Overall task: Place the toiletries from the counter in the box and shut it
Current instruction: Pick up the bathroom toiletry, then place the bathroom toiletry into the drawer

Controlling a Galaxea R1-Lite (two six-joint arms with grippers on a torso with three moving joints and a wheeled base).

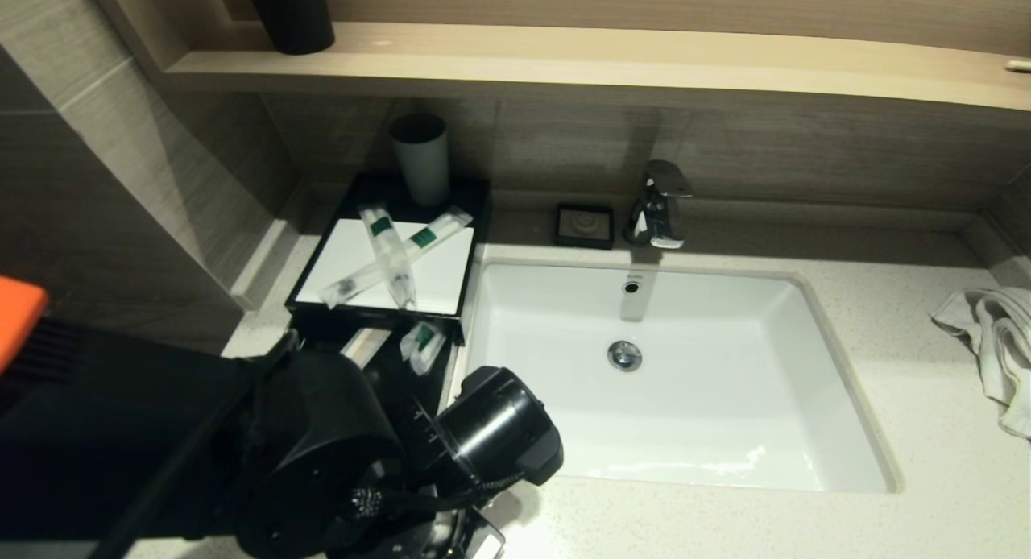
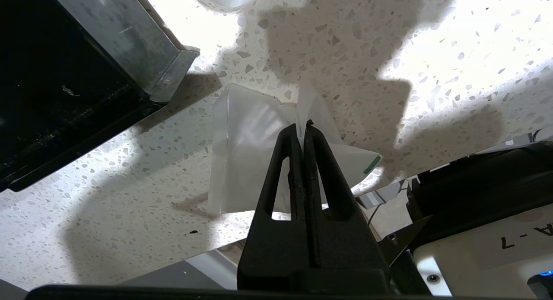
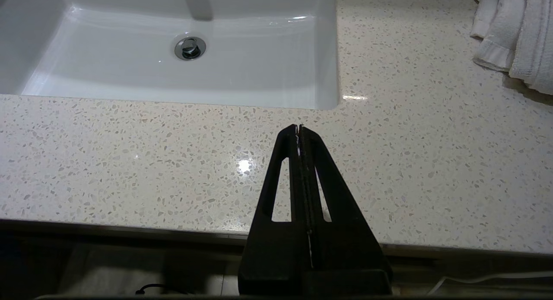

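My left gripper [image 2: 302,125] is shut on a translucent white plastic packet [image 2: 248,153] with a green stripe and holds it just above the speckled counter [image 2: 389,45], beside a corner of the black box [image 2: 65,97]. In the head view the box [image 1: 310,289] stands left of the sink. Its white panel carries two long wrapped packets [image 1: 389,253] lying crossed. The open black part in front holds a small green-marked packet [image 1: 424,345] and a wood-coloured one [image 1: 364,343]. My left arm [image 1: 322,454] hides its own gripper there. My right gripper [image 3: 299,127] is shut and empty over the counter's front edge.
The white sink [image 1: 725,430] fills the middle of the counter, with a chrome faucet [image 1: 660,204] and a black soap dish [image 1: 585,225] behind it. A grey cup [image 1: 421,160] stands on the back of the box's top. A white towel [image 1: 991,341] lies at the far right, and it also shows in the right wrist view [image 3: 514,36].
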